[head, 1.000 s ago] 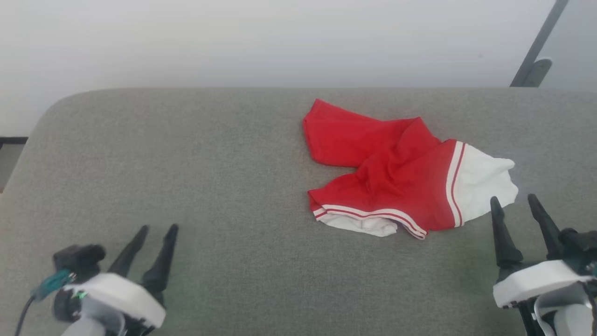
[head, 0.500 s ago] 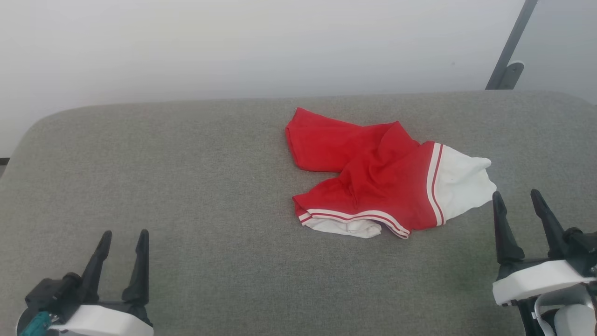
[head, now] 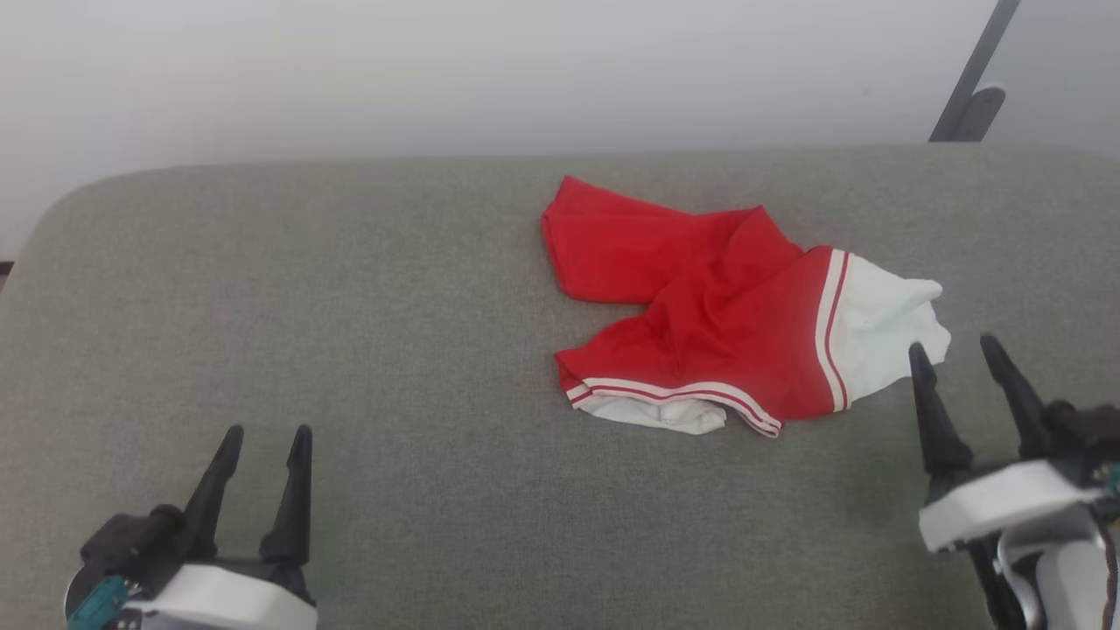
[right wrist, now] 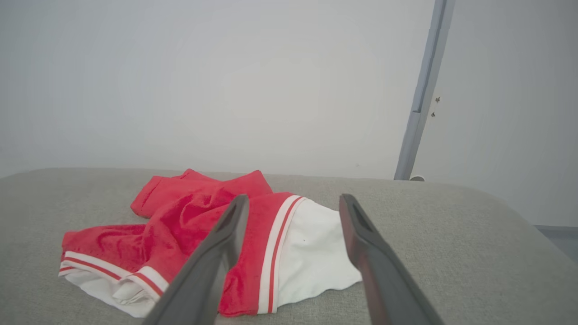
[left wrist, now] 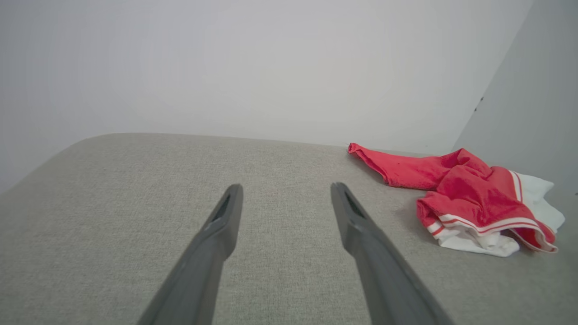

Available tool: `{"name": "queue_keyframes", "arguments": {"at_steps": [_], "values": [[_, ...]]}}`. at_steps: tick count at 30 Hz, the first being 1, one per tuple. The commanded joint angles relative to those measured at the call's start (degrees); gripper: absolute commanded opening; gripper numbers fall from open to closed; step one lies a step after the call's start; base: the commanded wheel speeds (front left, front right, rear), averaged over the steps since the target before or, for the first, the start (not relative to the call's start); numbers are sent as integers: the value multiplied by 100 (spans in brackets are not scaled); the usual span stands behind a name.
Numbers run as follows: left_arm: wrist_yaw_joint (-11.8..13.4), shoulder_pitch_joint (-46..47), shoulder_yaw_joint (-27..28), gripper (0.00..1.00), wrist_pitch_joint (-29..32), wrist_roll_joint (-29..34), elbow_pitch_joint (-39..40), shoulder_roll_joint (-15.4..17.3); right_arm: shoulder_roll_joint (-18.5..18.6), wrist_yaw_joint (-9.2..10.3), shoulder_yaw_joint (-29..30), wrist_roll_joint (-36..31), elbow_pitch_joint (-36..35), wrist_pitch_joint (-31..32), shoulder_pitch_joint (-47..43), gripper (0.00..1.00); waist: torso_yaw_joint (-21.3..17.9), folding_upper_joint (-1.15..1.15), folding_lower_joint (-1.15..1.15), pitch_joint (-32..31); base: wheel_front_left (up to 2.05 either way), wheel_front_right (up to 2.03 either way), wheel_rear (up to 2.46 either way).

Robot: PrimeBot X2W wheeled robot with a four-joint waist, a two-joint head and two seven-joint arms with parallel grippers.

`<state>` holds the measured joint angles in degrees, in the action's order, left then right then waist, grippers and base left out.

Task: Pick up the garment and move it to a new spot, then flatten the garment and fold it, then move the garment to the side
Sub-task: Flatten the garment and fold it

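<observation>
The garment (head: 726, 315) lies in a crumpled heap on the grey cloth-covered table (head: 350, 306), towards the far edge. It is mostly red. A white flap of its inside is turned out on the end nearest the right hand, and another bit of white peeks out along the near hem under the striped trim. No print shows on it from here.

The right hand (head: 954, 346) hovers just beside the garment's white flap, its two dark fingers spread apart and gripping nothing. From the right wrist view, the fingertips frame that white flap and the striped band next to it. I can't tell whether they touch the cloth.

The left hand (head: 269, 433) is well apart from the garment, on the opposite side from the right hand and nearer the robot. Its fingers are also parted and empty over bare table.

Behind the garment stands a plain pale wall (head: 437, 70), with a slanting grey post (head: 971, 79) beyond its white end.
</observation>
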<state>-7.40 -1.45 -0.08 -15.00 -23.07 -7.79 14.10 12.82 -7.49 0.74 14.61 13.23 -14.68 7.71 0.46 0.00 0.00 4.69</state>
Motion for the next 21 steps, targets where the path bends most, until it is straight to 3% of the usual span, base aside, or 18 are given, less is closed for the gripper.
{"name": "queue_keyframes", "arguments": {"at_steps": [1, 6, 11, 15, 21], "values": [[-7, 117, -20, 100, -25, 22, 39, -30, 91, 0, -51, -17, 2, 70, 175, 100, 27, 0, 0, 127, 0, 0, 0], [-8, 354, -108, 100, -25, 17, 68, -138, 732, 1, -492, 64, 60, 975, 817, 100, 60, 0, 0, 534, 0, 0, 0], [-8, 627, -203, 100, -25, -8, 31, -232, 1617, 1, -1274, 956, 288, 2958, 1594, 100, 67, 0, 0, 932, 0, 0, 0], [-7, 871, -340, 100, -25, -16, 8, -276, 2210, 1, -1543, 1794, 531, 4314, 2146, 100, 130, 0, 0, 1248, 0, 0, 0], [-7, 1213, -490, 100, -25, -56, -19, -306, 2551, 0, -1670, 2352, 981, 5404, 2786, 100, 222, 0, 0, 1755, 0, 0, 0]]}}
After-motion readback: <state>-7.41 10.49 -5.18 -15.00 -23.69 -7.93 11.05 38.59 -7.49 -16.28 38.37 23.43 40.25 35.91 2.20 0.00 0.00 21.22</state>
